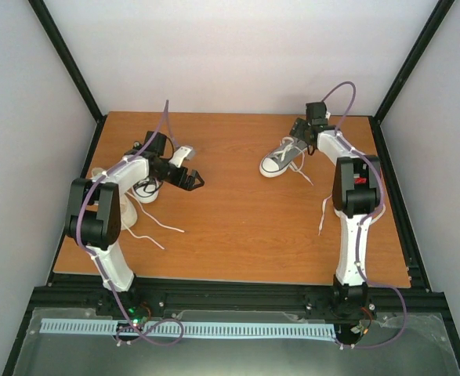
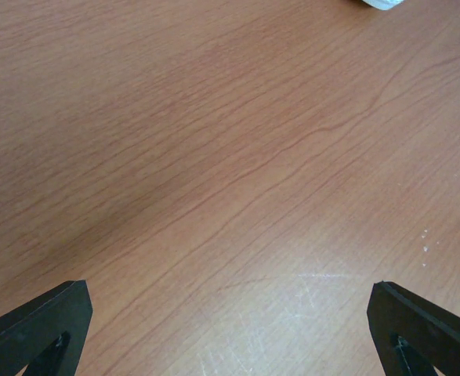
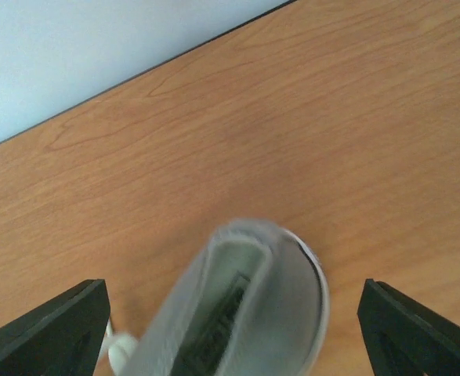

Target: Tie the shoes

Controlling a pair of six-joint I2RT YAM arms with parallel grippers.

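Note:
A grey sneaker (image 1: pixel 284 157) with a white toe cap and loose white laces lies at the back right, toe pointing left. My right gripper (image 1: pixel 302 129) hovers over its heel, open. In the right wrist view the blurred heel opening (image 3: pixel 245 313) sits between the wide-apart fingers (image 3: pixel 418 329), not touched. My left gripper (image 1: pixel 194 182) is open and empty above bare table; its fingertips (image 2: pixel 49 321) show at the bottom corners. A second, light-coloured shoe is mostly hidden under the left arm.
Loose white laces (image 1: pixel 155 227) trail from the left shoe toward the front. Another lace end (image 1: pixel 324 213) lies beside the right arm. A white scrap shows at the top edge of the left wrist view (image 2: pixel 382 4). Black frame posts and grey walls enclose the wooden table (image 1: pixel 237 235).

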